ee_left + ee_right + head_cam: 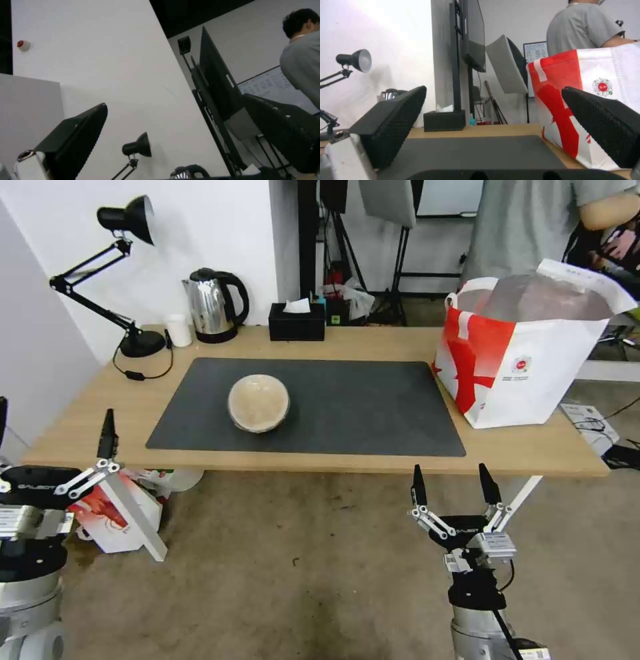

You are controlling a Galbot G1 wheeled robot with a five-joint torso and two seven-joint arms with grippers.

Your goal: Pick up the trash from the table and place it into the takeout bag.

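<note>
One beige lidded bowl (259, 403) sits on the dark mat (347, 407), left of centre on the tabletop (527, 450). The takeout bag (517, 357) stands upright at the tabletop's right end, well apart from the bowl. Both hands are raised in front of the near edge, empty: right hand (455, 485) spread wide, left hand (53, 447) wide open too.
</note>
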